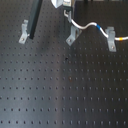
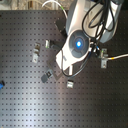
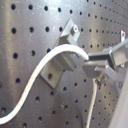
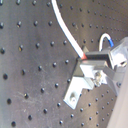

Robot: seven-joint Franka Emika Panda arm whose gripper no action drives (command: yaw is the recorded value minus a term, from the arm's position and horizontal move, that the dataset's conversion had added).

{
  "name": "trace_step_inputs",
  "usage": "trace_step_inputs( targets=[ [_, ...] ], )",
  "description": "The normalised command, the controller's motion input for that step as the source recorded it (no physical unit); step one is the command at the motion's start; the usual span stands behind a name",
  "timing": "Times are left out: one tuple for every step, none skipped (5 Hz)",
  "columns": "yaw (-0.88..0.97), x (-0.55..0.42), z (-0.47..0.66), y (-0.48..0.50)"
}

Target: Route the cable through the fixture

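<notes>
In the first exterior view the white cable [image 1: 89,24] runs from my gripper [image 1: 67,12] at the top edge, dips over the middle fixture [image 1: 75,35], and carries a blue and a yellow band. It then passes through the top of the right fixture [image 1: 112,39] and leaves toward the first exterior view's right. In both wrist views the gripper [image 3: 98,66] [image 4: 94,60] is shut on the cable [image 3: 47,62] [image 4: 67,31], just beside a silver fixture [image 3: 64,59] [image 4: 80,85]. The cable is not in that fixture's slot. In the second exterior view the arm hides the gripper.
The black perforated board [image 1: 60,90] carries a third fixture [image 1: 23,31] at the first exterior view's left, with a black slanted bar [image 1: 34,20] beside it. The second exterior view shows the arm body [image 2: 77,44] over the board's middle and a small dark part [image 2: 46,77].
</notes>
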Motion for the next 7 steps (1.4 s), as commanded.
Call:
trace_step_inputs(
  targets=[
    [0.38,0.352,0.02,-0.028],
    [0.47,0.375,0.10,-0.038],
    [0.00,-0.266,0.12,-0.136],
    [-0.14,-0.441,0.01,0.037],
    [0.00,-0.055,0.02,0.109],
    [0.00,0.023,0.00,0.012],
    [-0.01,-0.231,0.32,-0.150]
  ],
)
